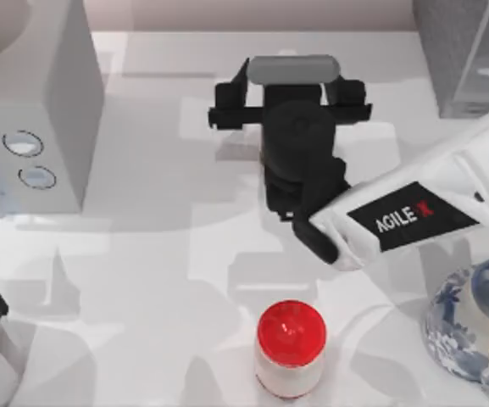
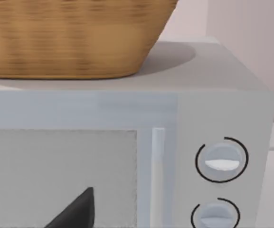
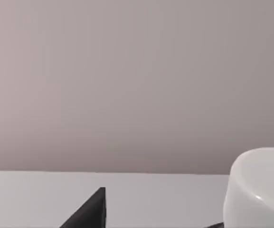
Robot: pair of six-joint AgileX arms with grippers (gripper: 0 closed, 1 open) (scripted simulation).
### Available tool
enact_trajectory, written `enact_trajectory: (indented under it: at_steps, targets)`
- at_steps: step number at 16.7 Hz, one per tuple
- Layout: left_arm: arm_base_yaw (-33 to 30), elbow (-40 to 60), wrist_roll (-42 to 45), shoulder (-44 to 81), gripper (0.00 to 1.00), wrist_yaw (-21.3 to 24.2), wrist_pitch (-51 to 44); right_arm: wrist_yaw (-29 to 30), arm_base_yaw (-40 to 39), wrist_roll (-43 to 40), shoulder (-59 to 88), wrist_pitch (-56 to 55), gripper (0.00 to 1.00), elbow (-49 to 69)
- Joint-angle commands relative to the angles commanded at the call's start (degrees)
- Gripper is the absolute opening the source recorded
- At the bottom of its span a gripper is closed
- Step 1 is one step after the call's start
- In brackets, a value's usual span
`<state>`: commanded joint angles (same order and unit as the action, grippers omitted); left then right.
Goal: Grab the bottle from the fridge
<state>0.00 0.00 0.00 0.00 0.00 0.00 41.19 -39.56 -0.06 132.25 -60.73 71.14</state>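
Observation:
A white bottle [image 1: 289, 348] with a red cap stands upright on the table near the front middle. The fridge [image 1: 469, 64], a grey cabinet with a glassy panel, stands at the back right corner. My right gripper [image 1: 295, 75] is at the back middle of the table, left of the fridge and well behind the bottle. It is open, its fingers [image 1: 241, 78] spread wide with nothing between them. A white rounded shape [image 3: 260, 187] sits close in the right wrist view. My left gripper [image 2: 137, 223] is parked at the left edge, open.
A grey box with two round dials [image 1: 32, 127] stands at the back left, with a wicker basket [image 2: 70, 38] on top. A blue-and-white patterned ceramic piece [image 1: 477, 326] sits at the front right, under my right arm. Bare white table [image 1: 159, 254] lies between the box and the bottle.

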Motion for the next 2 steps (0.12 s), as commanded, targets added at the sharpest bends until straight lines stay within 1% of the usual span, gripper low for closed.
enact_trajectory:
  at_steps: [2]
  targets:
    - [0.00,0.00,0.00,0.00,1.00,0.00,0.00,0.00,0.00,0.00,0.00,0.00,1.00,0.00]
